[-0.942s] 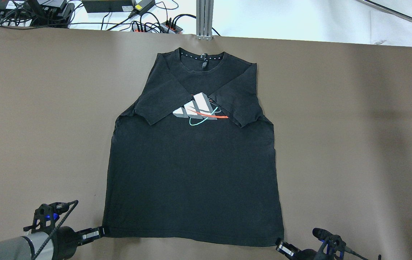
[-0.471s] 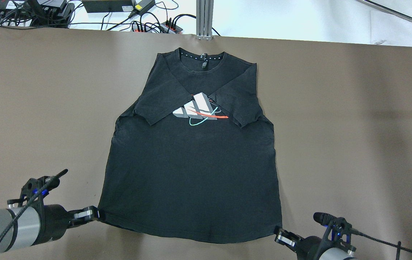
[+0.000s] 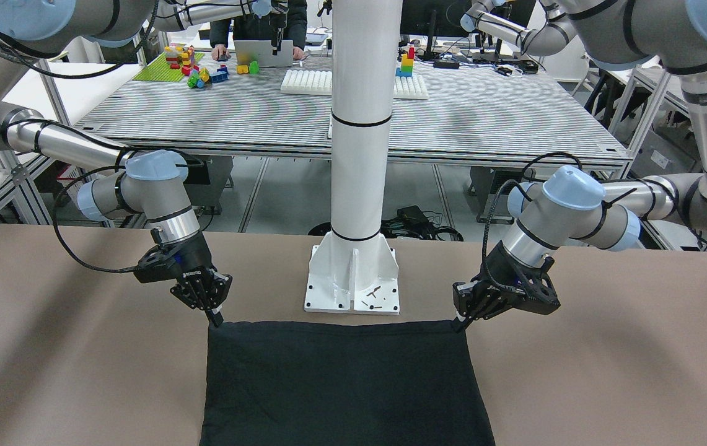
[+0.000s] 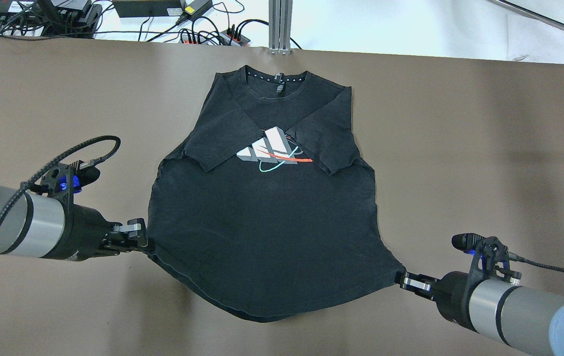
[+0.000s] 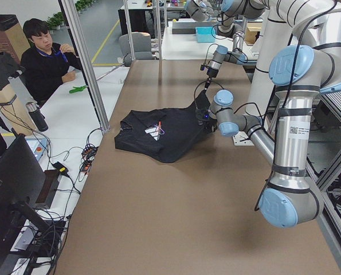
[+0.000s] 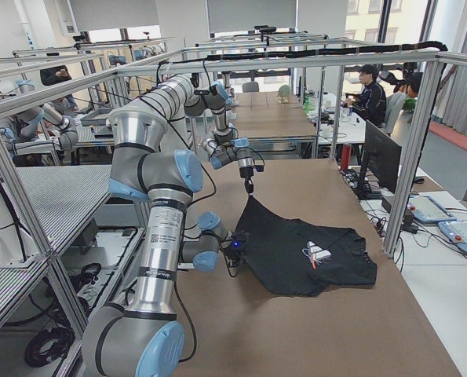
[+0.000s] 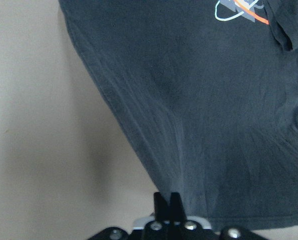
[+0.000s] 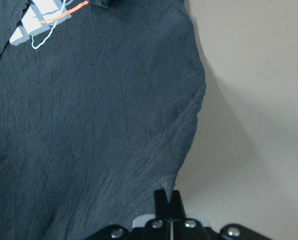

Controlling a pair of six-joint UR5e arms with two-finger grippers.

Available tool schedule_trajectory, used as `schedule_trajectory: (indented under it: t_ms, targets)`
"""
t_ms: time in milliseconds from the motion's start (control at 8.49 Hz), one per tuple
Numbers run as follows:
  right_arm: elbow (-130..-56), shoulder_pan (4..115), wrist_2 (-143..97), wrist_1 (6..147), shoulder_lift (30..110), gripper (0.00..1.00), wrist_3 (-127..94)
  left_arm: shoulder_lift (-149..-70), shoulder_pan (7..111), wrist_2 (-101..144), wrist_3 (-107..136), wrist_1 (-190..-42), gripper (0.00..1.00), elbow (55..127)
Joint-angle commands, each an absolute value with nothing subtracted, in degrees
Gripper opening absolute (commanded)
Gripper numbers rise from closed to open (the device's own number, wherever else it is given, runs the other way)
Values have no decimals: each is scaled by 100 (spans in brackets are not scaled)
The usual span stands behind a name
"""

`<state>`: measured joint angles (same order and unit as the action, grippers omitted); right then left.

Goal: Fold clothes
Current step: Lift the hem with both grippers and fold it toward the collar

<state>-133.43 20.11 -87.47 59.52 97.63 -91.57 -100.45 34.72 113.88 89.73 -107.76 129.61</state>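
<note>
**Both hem corners pinched and lifted: the bottom-up fold is in hand**

The brown table (image 4: 484, 148) carries the black T-shirt (image 4: 262, 232) at its centre, with the collar at 12 o'clock in the overhead view and the hem at 6 o'clock. Both sleeves lie folded inward, on either side of the chest print (image 4: 272, 153). The left gripper (image 4: 144, 241), at the shirt's 8 o'clock, and the right gripper (image 4: 404, 280), at 4 o'clock, each pinch a hem corner. The corners are raised off the table, so the hem sags between them. I judge the step in hand to be the bottom-up fold. The next move calls for carrying both corners toward 12 o'clock, level and evenly tensioned. The hem should then be laid near the collar before release.
</note>
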Motion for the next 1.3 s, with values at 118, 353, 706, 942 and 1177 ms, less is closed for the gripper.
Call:
schedule_trajectory:
  t_ms: [118,353,706,942,1177]
  targets:
    - [-13884,1954,-11401,5968,10036,0,-8694,-10082,3483,13092,8754,-10406,0,13462]
    - [-14438,1321,-11513,5985,10282,0,-8684,-9583,2711,13122,8763,-10398,0,14313]
    - [-14572,1256,-11462,6194,10328,0,-8684,-9606,2617,12956,8745,-10398,0,14406]
    - [-14346,2192,-11435,6782,9934,0,-8684,-9851,3223,12352,8431,-10397,0,13716]
    - [-13540,3159,-11426,6935,9564,0,-8675,-10360,3916,11902,8288,-10397,0,12731]
